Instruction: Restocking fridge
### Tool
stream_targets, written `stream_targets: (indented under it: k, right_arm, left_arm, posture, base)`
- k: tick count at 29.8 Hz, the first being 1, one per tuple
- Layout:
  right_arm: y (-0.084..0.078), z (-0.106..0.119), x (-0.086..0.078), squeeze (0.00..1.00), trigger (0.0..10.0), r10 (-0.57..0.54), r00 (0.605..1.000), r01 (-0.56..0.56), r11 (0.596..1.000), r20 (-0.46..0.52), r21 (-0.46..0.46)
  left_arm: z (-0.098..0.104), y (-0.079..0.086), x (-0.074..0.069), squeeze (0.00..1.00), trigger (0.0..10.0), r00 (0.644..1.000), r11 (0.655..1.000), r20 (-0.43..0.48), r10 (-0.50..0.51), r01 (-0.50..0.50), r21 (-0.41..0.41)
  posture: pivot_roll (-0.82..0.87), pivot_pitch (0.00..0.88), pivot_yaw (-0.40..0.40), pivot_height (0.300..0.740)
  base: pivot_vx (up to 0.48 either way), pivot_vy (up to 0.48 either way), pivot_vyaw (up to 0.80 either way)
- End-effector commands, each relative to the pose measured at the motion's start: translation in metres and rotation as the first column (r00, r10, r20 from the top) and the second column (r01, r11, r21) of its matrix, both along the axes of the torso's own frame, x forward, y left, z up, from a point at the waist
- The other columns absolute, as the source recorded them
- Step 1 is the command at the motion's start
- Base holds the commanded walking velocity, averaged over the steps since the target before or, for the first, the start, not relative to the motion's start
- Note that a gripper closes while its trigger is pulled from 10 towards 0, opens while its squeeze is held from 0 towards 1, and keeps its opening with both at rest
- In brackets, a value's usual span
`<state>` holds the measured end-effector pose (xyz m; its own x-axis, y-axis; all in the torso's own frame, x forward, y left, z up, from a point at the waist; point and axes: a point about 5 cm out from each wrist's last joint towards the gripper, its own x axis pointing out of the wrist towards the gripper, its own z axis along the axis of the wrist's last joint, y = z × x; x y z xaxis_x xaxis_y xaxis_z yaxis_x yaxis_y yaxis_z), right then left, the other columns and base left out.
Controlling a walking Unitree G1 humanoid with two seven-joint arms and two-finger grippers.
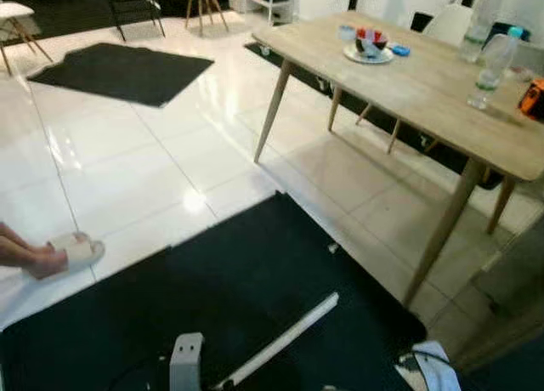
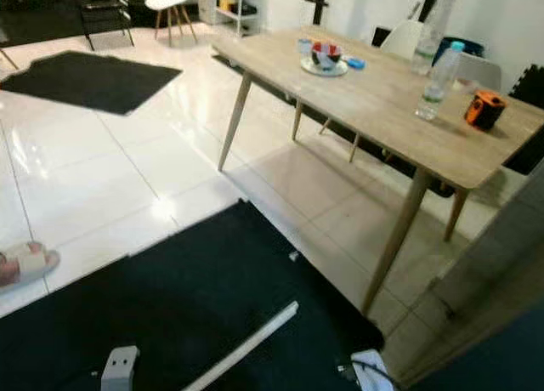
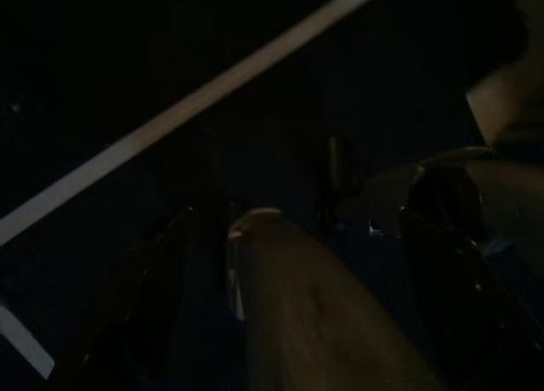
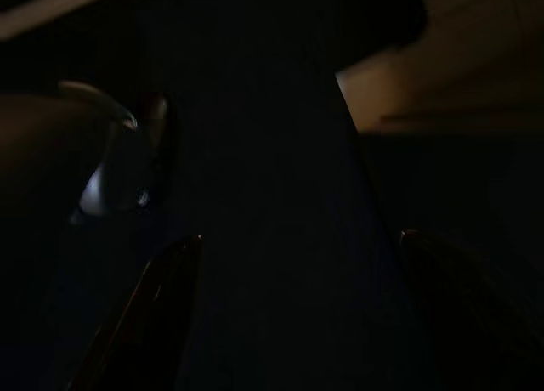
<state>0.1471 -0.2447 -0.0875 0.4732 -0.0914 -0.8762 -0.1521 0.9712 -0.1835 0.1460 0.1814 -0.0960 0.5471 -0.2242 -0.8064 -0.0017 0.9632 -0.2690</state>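
White tiled floor (image 1: pixel 127 170), black mat (image 2: pixel 195 297), wooden table (image 2: pixel 382 93) at right.

On the table's far side a clear bottle (image 2: pixel 439 81) stood upright beside an orange object (image 2: pixel 484 110); a plate (image 2: pixel 324 65) sat further along. Both arms hung over the mat: left gripper (image 3: pixel 297 323) and right gripper (image 4: pixel 297 314) showed jaws apart, holding nothing.

A wooden table (image 1: pixel 408 81) stands on white tiles, carrying a plate (image 1: pixel 368 54) and a clear bottle (image 1: pixel 490 68). A sandalled foot (image 1: pixel 53 253) rests beside the black mat (image 1: pixel 238 306).
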Motion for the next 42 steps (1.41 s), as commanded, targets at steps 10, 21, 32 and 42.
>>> stream_targets:
  k: [10, 21, 32, 42]
  right_arm:
    - [-0.0023, 0.0006, 0.0008, 0.00, 10.0, -0.020, 1.000, 0.020, 1.000, -0.010, -0.006]
    - [-0.0030, 0.0004, 0.0003, 0.00, 10.0, -0.026, 1.000, 0.026, 1.000, -0.016, -0.006]
    - [-0.0027, 0.0009, 0.0016, 0.00, 10.0, -0.027, 1.000, 0.027, 1.000, -0.006, -0.006]
    - [-0.0021, 0.0007, 0.0015, 0.00, 10.0, -0.027, 1.000, 0.027, 1.000, -0.009, -0.006]
  left_arm:
    - [-0.0018, -0.0010, -0.0048, 0.00, 10.0, 1.000, 1.000, -0.012, -0.006, 0.006, 0.001]
    - [-0.0021, -0.0027, -0.0051, 0.00, 10.0, 1.000, 1.000, -0.013, -0.007, 0.007, -0.002]
    - [-0.0022, -0.0031, -0.0050, 0.00, 10.0, 1.000, 1.000, -0.013, -0.009, 0.009, -0.002]
    - [-0.0021, -0.0028, -0.0049, 0.00, 10.0, 1.000, 1.000, -0.013, -0.011, 0.011, 0.000]
  posture:
    - [-0.03, 0.020, -0.015, 0.740]
    - [-0.03, 0.020, -0.017, 0.740]
    - [-0.03, 0.020, -0.017, 0.740]
    - [-0.03, 0.019, -0.017, 0.740]
  base:
    - [0.360, 0.000, -0.08]
    - [0.360, 0.000, -0.75]
    - [0.363, 0.000, -0.14]
    - [0.393, 0.000, 0.00]
